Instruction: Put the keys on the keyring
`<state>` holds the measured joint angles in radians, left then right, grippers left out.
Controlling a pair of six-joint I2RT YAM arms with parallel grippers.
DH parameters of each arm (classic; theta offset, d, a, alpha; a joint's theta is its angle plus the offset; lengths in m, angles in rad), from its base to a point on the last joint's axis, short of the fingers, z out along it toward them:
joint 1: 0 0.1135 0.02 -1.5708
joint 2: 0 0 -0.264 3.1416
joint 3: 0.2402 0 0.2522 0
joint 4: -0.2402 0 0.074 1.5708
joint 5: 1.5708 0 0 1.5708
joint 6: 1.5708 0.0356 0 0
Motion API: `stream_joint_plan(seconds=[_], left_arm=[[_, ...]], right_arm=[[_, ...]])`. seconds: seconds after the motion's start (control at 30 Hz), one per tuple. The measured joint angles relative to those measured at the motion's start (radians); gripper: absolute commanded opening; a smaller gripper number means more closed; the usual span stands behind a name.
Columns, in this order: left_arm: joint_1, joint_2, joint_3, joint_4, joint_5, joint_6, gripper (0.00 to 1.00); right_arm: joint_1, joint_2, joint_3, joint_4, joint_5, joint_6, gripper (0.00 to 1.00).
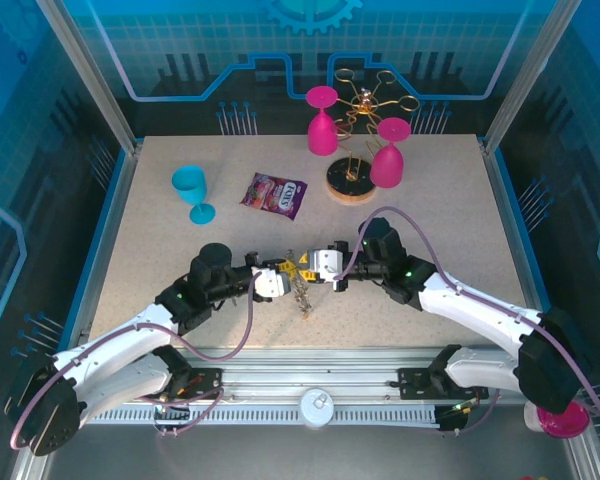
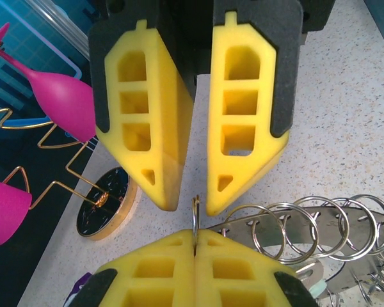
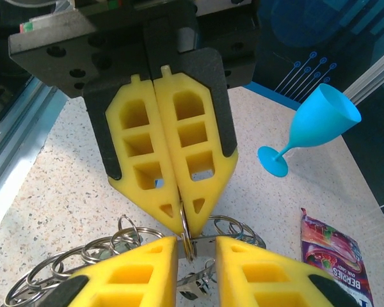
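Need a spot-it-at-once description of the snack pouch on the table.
Start at the speckled table, far half, between the blue goblet on the left and the gold wire rack on the right. The snack pouch lies flat there. It is purple and printed; the goblet is plain blue and the rack is thin wire.

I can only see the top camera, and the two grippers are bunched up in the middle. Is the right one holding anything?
Observer: No, the right gripper is partly open, straddling a thin metal ring, seen edge-on.
Operator: And the left one?
Observer: The left gripper is shut on that same ring.
Operator: Any more rings?
Observer: Yes, a row of silver split rings lies right beside them.
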<state>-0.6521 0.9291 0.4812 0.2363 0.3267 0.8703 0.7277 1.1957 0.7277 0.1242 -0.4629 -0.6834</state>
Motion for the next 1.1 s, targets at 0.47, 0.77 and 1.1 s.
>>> stream_joint_plan(seconds=[0.47,0.77,1.1], left_arm=[[0.000,0.000,0.000,-0.003,0.011,-0.008,0.00],[0.000,-0.001,0.000,-0.003,0.012,-0.041,0.05],[0.000,0.001,0.000,0.018,0.014,-0.060,0.04]], right_arm=[[0.005,0.011,0.007,-0.013,-0.006,-0.021,0.01],[0.004,0.011,0.008,-0.013,-0.019,-0.012,0.00],[-0.001,0.011,0.007,0.015,-0.051,0.047,0.00]])
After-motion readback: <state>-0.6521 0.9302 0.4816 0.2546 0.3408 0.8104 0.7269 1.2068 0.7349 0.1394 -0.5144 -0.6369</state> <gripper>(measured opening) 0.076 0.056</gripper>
